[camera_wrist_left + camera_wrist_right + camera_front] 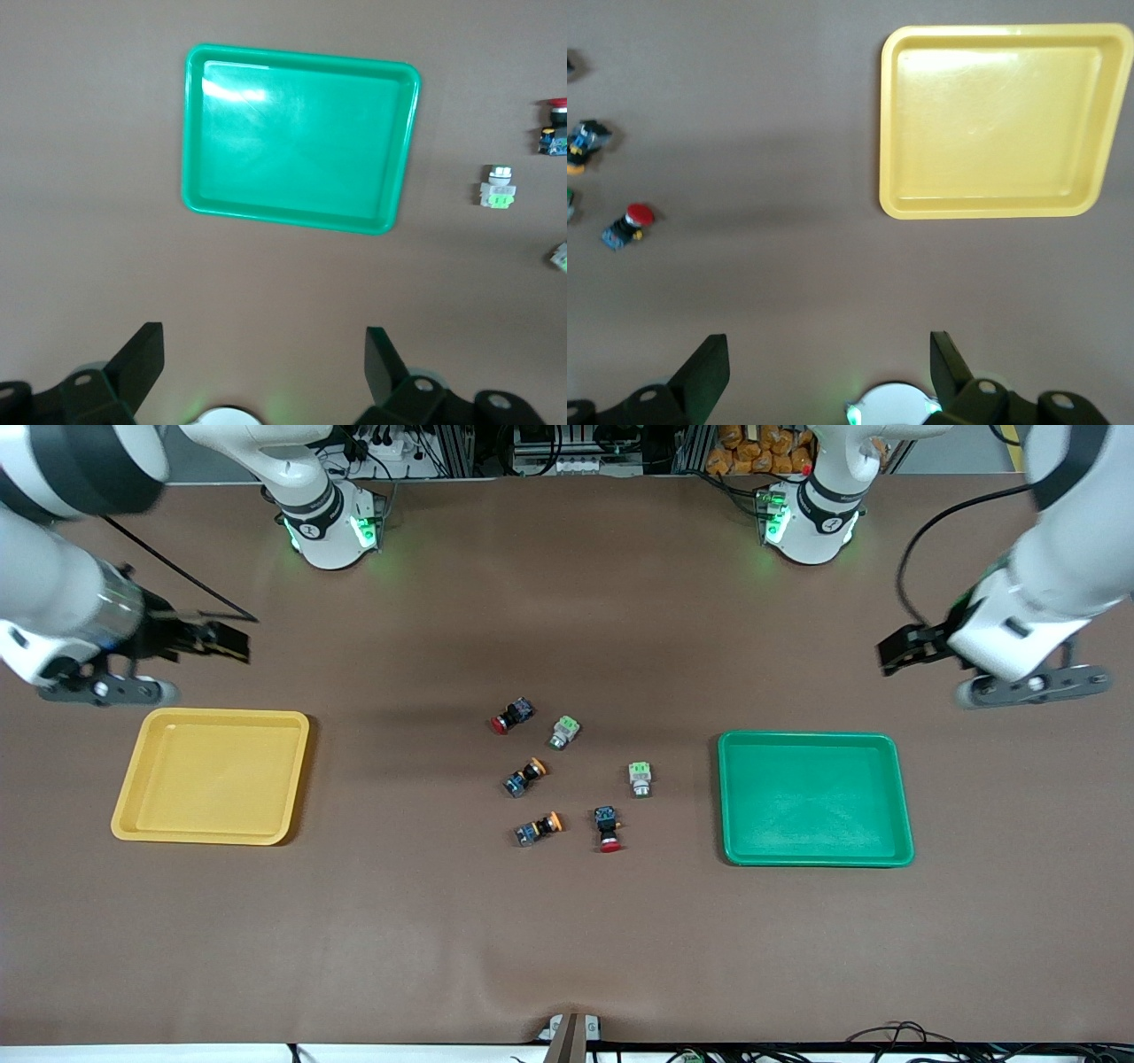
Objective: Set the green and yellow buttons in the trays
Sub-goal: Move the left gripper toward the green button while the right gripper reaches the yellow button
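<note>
Two green buttons [564,732] [640,779] and two yellow buttons [525,776] [539,828] lie loose at the table's middle, between the trays. The yellow tray [213,714] sits toward the right arm's end, the green tray [811,736] toward the left arm's end. Neither tray holds anything. My left gripper [895,651] hangs open over bare table by the green tray [299,140], nothing between its fingers [142,359]. Two green buttons show in the left wrist view. My right gripper [232,642] hangs open over bare table by the yellow tray [1001,119].
Two red-capped switches [512,716] [607,828] lie among the buttons; one [627,226] shows in the right wrist view. The brown table cover has wide bare stretches around both trays. Both arm bases [332,527] [811,522] stand along the table's back edge.
</note>
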